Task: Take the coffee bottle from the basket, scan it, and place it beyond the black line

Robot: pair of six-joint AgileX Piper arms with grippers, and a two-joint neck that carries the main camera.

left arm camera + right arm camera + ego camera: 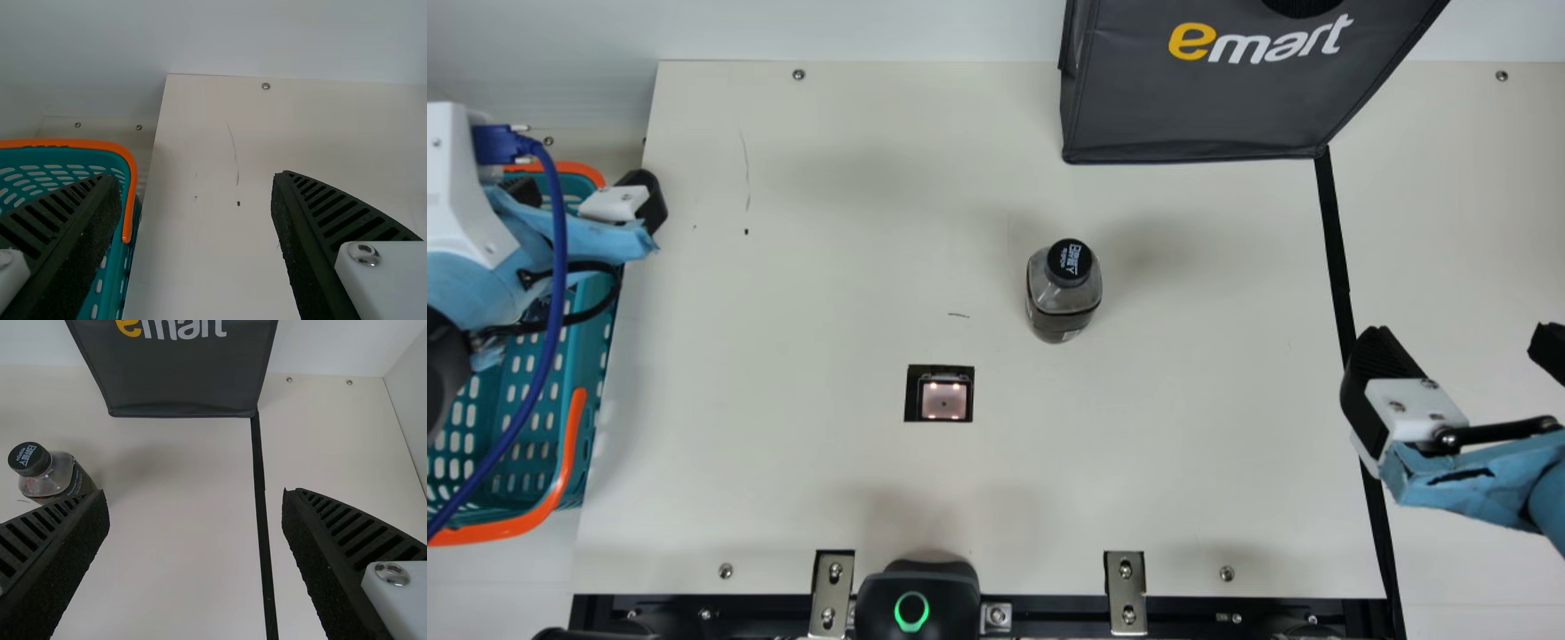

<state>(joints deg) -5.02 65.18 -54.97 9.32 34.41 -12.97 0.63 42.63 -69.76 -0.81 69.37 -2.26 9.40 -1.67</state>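
Upright on the middle of the table stands the coffee bottle [1064, 298], dark-capped, right of and behind the scanner window [943, 400]. Over the teal basket [525, 427] at the left, my left gripper [591, 197] is open; its ribbed fingers are wide apart in the left wrist view [193, 207]. My right gripper [1463, 342] is open above the black line [1336, 240], off to the right of the bottle. In the right wrist view the bottle [57, 475] shows beyond one finger of the open right gripper [197, 520], with nothing between the fingers.
A dark grey bag [1209, 98] stands at the table's back, right of centre, by the black line's far end. A black device with a green ring [916, 604] and two metal brackets sit along the front edge. A blue cable hangs over the basket.
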